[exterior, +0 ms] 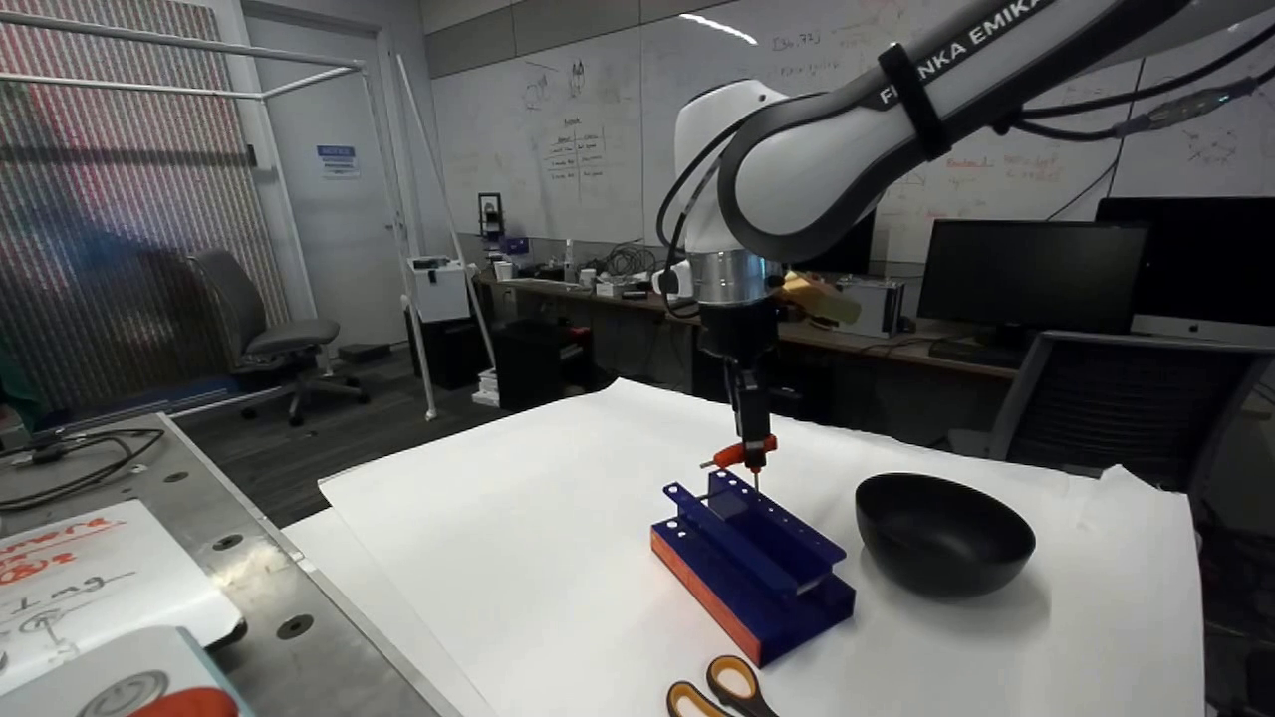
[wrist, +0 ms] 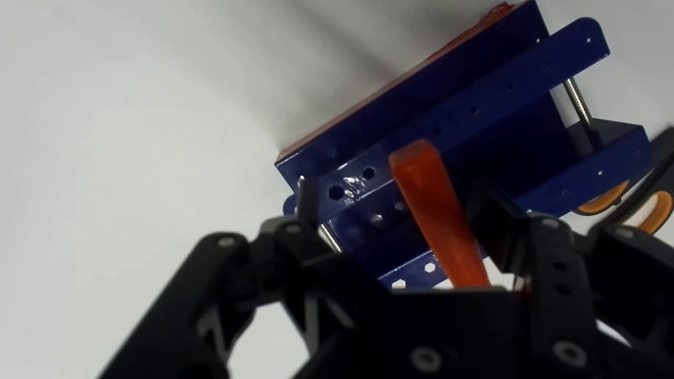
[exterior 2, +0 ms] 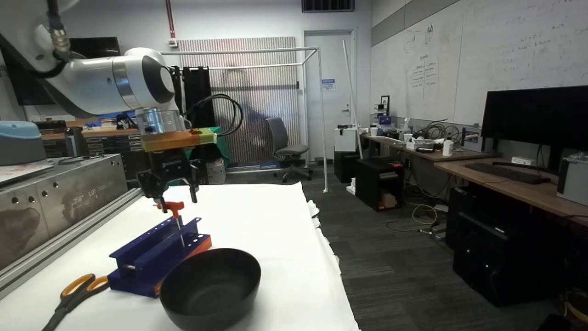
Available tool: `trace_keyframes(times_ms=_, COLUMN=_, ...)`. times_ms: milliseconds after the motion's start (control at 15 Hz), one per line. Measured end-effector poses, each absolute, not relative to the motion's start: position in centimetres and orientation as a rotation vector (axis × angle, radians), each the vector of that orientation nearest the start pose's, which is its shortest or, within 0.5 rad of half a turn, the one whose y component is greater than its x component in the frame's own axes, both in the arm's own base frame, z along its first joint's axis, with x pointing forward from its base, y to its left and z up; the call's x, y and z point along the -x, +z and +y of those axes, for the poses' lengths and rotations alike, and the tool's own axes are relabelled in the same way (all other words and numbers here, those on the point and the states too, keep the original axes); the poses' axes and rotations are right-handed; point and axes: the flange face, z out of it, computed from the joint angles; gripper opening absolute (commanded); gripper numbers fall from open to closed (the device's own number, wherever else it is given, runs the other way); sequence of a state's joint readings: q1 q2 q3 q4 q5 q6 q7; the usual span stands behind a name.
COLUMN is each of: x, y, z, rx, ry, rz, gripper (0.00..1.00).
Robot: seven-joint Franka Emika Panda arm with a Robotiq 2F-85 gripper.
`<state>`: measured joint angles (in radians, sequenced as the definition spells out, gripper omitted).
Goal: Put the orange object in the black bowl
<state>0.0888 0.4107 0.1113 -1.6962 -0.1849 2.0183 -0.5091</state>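
The orange object is a red-orange T-shaped handle (exterior: 730,456) (exterior 2: 173,208) on a thin metal shaft, standing upright in the blue rack (exterior: 697,588) (exterior 2: 138,271). In the wrist view the handle (wrist: 439,216) lies between the two fingers, closer to the right-hand one. My gripper (exterior 2: 179,205) is open, its fingertips at about handle height above the rack. In the wrist view the gripper (wrist: 397,208) shows a wide gap between its fingers. The black bowl (exterior: 941,538) (exterior 2: 211,289) stands beside the rack, with nothing visible inside. It is out of the wrist view.
Scissors with orange loops (exterior: 735,682) (exterior 2: 78,292) lie by the rack's end, and also show in the wrist view (wrist: 658,208). A white sheet (exterior: 518,538) covers the table. A metal bench (exterior 2: 59,197) runs along one side of the table.
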Motion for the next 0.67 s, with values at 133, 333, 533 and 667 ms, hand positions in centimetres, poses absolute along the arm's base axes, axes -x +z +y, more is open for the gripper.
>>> trace_keyframes(times_ms=133, x=-64.3, y=35.2, z=11.5, rx=2.980, ry=0.166, rz=-1.269, gripper=0.25)
trace_keyframes(times_ms=333, x=-64.2, y=35.2, z=11.6, rx=2.969, ry=0.166, rz=-1.285, gripper=0.08)
trace_keyframes(times_ms=533, x=-64.1, y=35.8, z=11.6, rx=2.971, ry=0.147, rz=-1.262, gripper=0.11)
trace_keyframes(times_ms=667, x=-63.5, y=37.6, z=11.7, rx=2.996, ry=0.094, rz=-1.182, gripper=0.11)
